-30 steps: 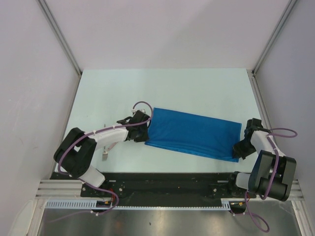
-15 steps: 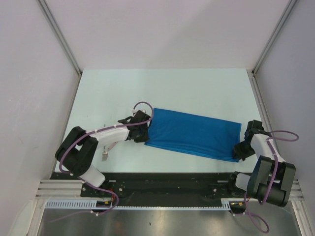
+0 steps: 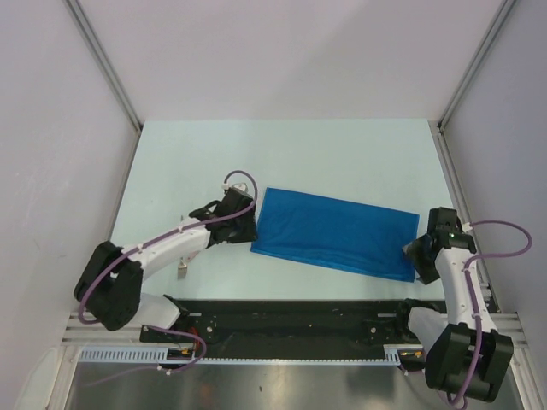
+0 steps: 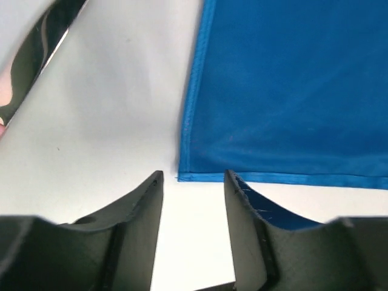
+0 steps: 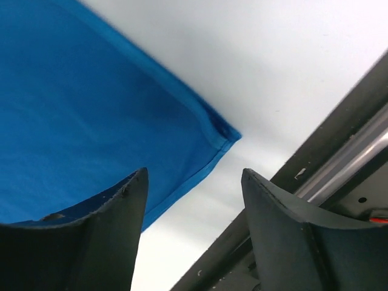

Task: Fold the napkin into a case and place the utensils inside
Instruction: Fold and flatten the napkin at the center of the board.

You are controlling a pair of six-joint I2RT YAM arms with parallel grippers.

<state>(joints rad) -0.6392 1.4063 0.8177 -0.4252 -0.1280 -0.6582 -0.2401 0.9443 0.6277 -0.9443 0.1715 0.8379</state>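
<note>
**Both grips released; folded napkin left flat**

**Top external view.**
- The left gripper point(image 3: 242, 224) and the right gripper point(image 3: 419, 254) had been closed on the napkin's short ends a second before. Both had since opened.
- The napkin point(image 3: 333, 232) lay as a flat blue oblong, slanting across mid-table between them.
- Judged: one fold was finished, and the utensils were not yet inside.
- One utensil point(image 3: 183, 268) showed beside the left arm.

**Left wrist view.**
- The left gripper point(image 4: 193, 176) was spread and empty.
- The napkin point(image 4: 291, 91) had its hemmed corner just ahead of the tips, untouched.
- A shiny utensil point(image 4: 36, 51) lay at the upper left, apart from the cloth.

**Right wrist view.**
- The right gripper point(image 5: 194, 173) was spread and empty.
- The napkin point(image 5: 79, 121) had its corner ahead of the tips, apart from them.
- A black base rail point(image 5: 339, 157) ran alongside.

**Surface and room.**
- The table point(image 3: 342, 154) was pale and smooth.
- The walls point(image 3: 282, 60) were plain white, with metal corner posts.
</note>
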